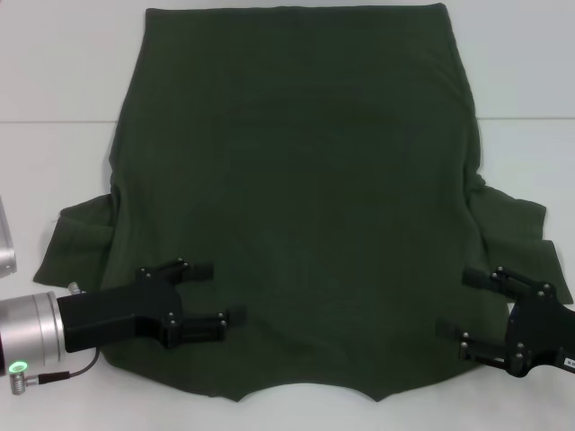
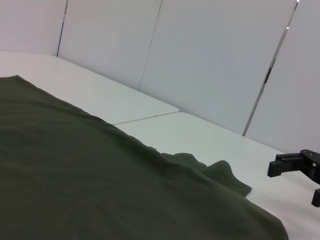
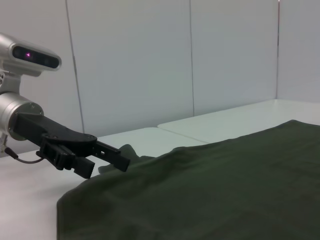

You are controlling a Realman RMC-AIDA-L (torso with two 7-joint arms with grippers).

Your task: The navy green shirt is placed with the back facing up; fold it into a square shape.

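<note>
Both grippers, left (image 1: 214, 294) & right (image 1: 454, 303), spread, empty, over shirt (image 1: 296, 206) near table's (image 1: 54, 81) near edge; pinch shoulders evenly.

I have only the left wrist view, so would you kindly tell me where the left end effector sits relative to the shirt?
Observer: In the head view the left end effector is open over the navy green shirt, near its left edge at the end closest to the robot, with the fingers pointing inward.
Operator: Thank you. What is the black part at the edge of my picture?
Observer: That is the right end effector, also open, at the shirt's right edge beside the right sleeve.
Operator: Which end of the shirt faces the robot?
Observer: The curved neckline does. The straight hem lies at the far end.
</note>
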